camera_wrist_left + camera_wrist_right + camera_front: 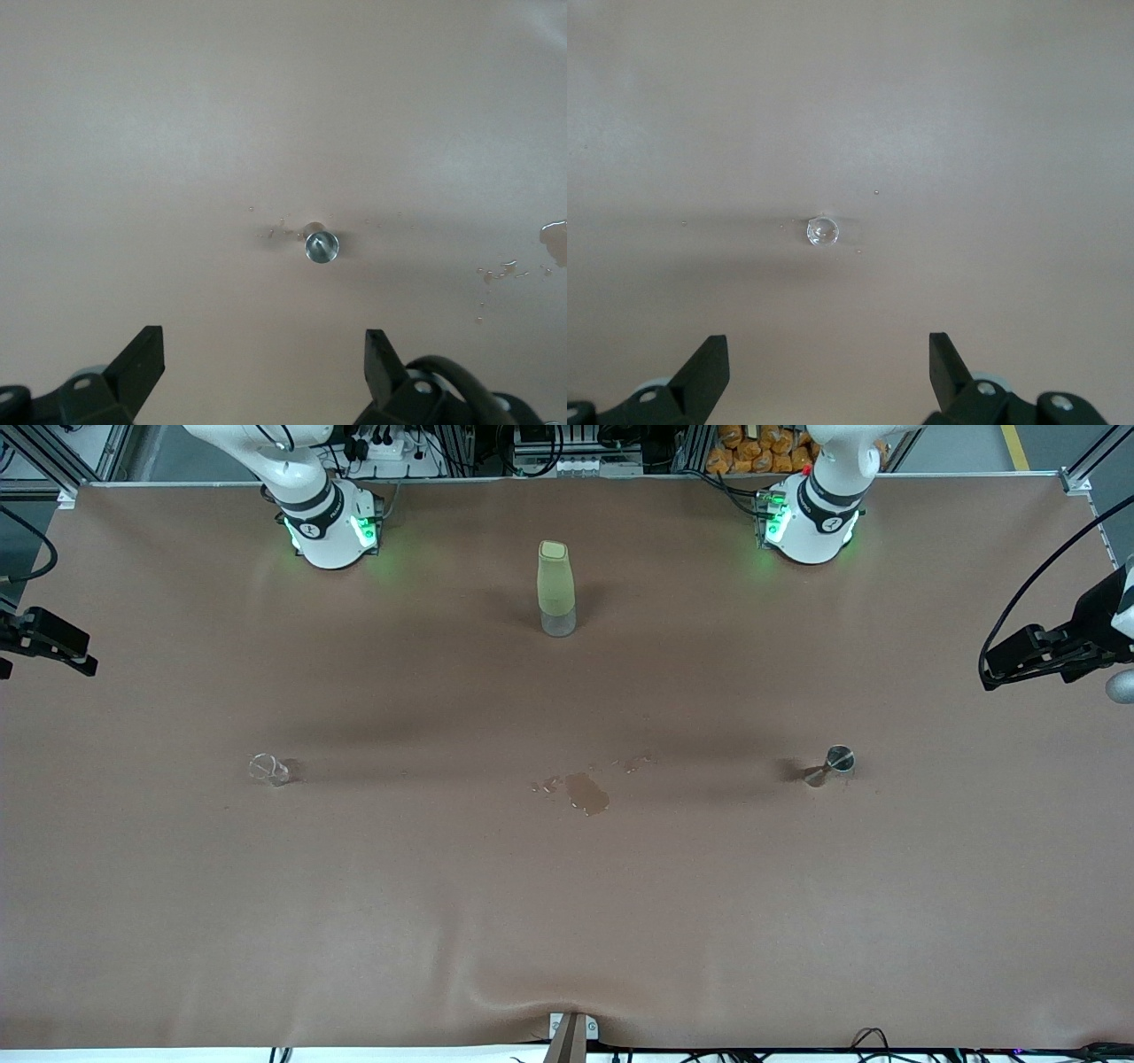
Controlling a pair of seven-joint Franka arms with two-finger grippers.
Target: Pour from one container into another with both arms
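The tiny clear glass cup (pixel 268 768) (pixel 822 231) stands upright on the brown table toward the right arm's end. Toward the left arm's end stands the small steel jigger (pixel 833 763) (pixel 322 246), also upright. High over the cup hangs my right gripper (pixel 828 354), open with nothing between its fingers. My left gripper (pixel 264 350) is just as high over the jigger, open and holding nothing. In the front view both hands show only as black shapes at the picture's edges, the right gripper (pixel 84 662) and the left gripper (pixel 990 677).
A tall pale-green bottle (pixel 556 589) stands mid-table, close to the robots' bases. A wet spill (pixel 586 791) (pixel 554 232) with small droplets marks the brown table cover (pixel 567 921) between cup and jigger. A bracket (pixel 571 1036) sits at the table's edge nearest the front camera.
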